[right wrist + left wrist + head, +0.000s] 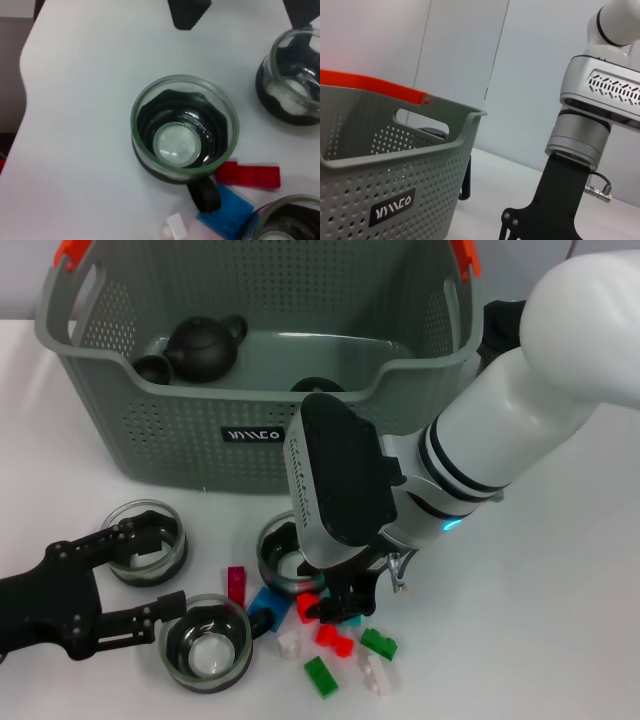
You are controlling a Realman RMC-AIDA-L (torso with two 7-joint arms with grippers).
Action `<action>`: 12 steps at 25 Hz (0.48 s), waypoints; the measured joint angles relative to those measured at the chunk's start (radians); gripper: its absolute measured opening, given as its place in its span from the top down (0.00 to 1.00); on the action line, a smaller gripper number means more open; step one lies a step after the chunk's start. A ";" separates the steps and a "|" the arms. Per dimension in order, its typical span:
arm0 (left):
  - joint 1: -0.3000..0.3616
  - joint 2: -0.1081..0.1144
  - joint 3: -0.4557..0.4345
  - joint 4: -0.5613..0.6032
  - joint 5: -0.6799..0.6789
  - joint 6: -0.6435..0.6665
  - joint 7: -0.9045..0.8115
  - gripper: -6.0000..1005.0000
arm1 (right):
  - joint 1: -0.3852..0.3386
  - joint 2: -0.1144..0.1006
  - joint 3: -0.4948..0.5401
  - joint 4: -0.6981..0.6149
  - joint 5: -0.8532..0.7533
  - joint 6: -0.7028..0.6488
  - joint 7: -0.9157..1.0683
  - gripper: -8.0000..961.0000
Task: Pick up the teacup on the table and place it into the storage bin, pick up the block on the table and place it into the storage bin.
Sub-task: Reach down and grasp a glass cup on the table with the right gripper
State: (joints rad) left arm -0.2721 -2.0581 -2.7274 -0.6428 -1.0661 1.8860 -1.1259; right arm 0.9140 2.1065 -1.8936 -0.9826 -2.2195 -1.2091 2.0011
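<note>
The grey-green storage bin [190, 435] stands at the back and also shows in the left wrist view [395, 195]. Three glass teacups with black bases stand in front of it: one at the left [147, 542], one at the front [207, 642] and one in the middle [283, 558]. The right wrist view centres on one teacup [182, 130]. Loose blocks lie at the front: red [308, 606], blue [265, 605], green [320, 677]. My right gripper [345, 602] hangs low over the blocks beside the middle teacup. My left gripper [155, 575] is open between the left and front teacups.
A dark teapot [205, 345] and a small dark cup [152, 368] lie in the bin. More blocks lie around: dark red [237, 583], red [335, 640], green [380, 643], clear [378, 676]. My right arm [592, 120] rises beside the bin.
</note>
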 joint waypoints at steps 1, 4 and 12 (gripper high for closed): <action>0.000 0.000 0.000 0.000 0.000 0.000 0.000 0.15 | 0.002 0.000 0.003 0.002 0.001 -0.002 0.002 0.51; 0.000 -0.001 0.000 0.000 0.000 0.000 0.000 0.15 | 0.004 0.000 0.011 0.007 0.003 0.018 0.003 0.51; 0.005 -0.002 0.000 0.000 0.000 -0.001 0.000 0.15 | 0.026 0.003 0.000 0.066 -0.007 0.065 0.006 0.51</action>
State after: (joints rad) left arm -0.2668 -2.0602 -2.7275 -0.6428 -1.0660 1.8851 -1.1259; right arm 0.9404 2.1098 -1.8931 -0.9164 -2.2263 -1.1445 2.0072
